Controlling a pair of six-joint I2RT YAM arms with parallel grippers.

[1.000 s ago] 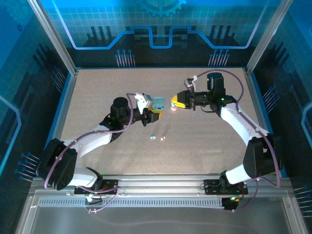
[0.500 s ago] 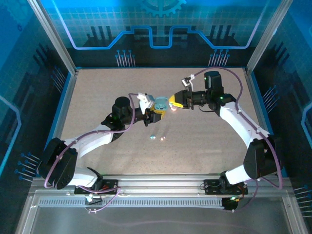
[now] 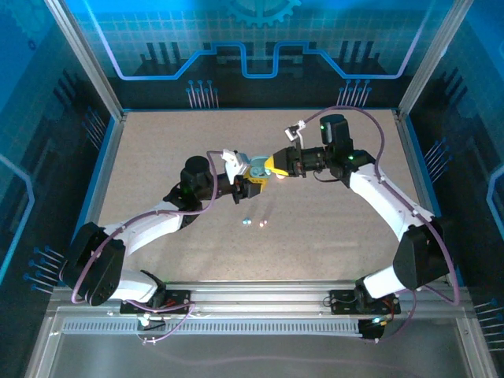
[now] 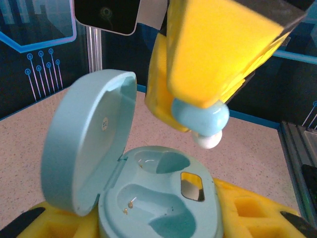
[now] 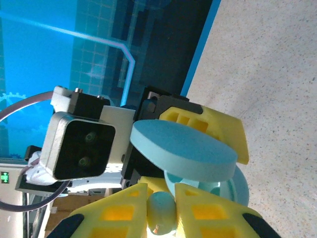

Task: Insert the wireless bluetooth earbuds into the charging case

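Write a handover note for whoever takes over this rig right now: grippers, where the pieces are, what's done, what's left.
Left gripper: shut on the teal charging case, lid open and standing up.
Right gripper: shut on a teal earbud, poised just above the case's wells.
Table: two loose earbuds near the middle, one teal and one pink.
Done: case is open and one earbud is in the grip.
Left: both wells look empty. Seat the held earbud, then probably fetch its mate from the table.
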